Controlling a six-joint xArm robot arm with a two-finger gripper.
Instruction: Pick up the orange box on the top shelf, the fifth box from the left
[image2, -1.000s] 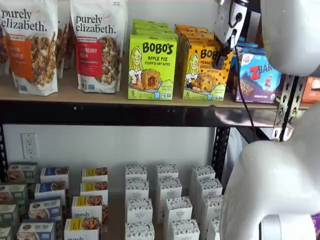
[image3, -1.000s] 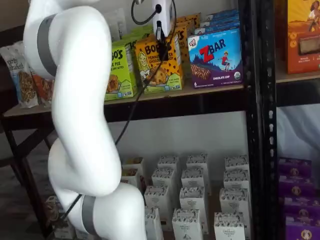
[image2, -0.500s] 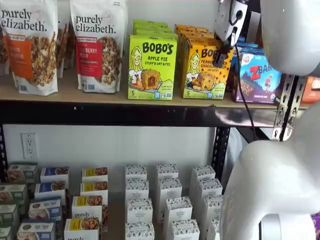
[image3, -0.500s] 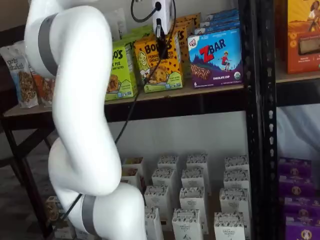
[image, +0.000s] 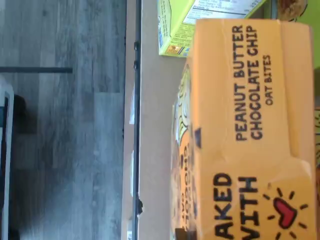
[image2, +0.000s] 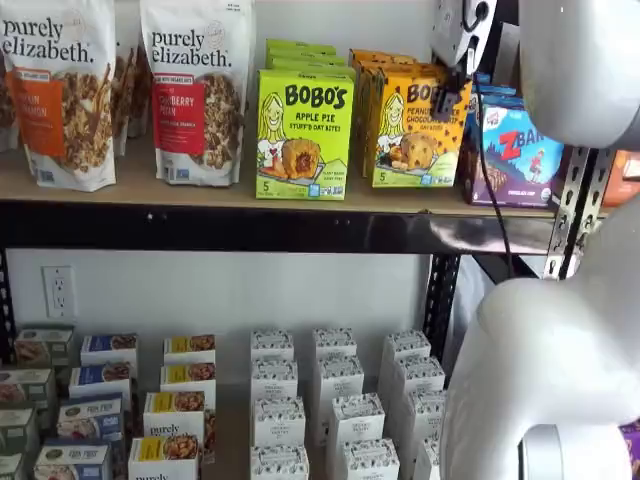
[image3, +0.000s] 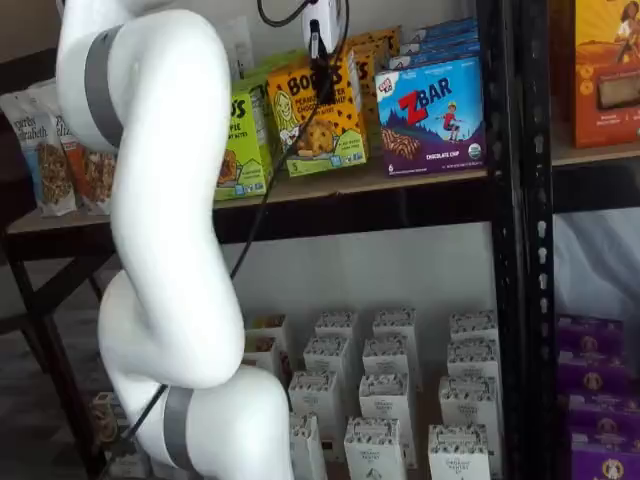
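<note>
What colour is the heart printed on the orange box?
Red, with black outline and rays, on the orange box; clearest in the wrist view.

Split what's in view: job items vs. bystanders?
Job:
- orange box, gripped from above and lifted off the board
- top shelf
- gripper, shut on the orange box

Bystanders:
- green Apple Pie box
- ZBar box
- granola bags
- small white boxes below

The top shelf (image2: 200, 192) carries granola bags (image2: 195, 90), a green box (image2: 303, 132) and a blue box (image2: 515, 155)

orange box (image: 240, 125) fills frame | green box (image: 182, 25) beside | shelf board (image: 155, 125) beneath
</note>
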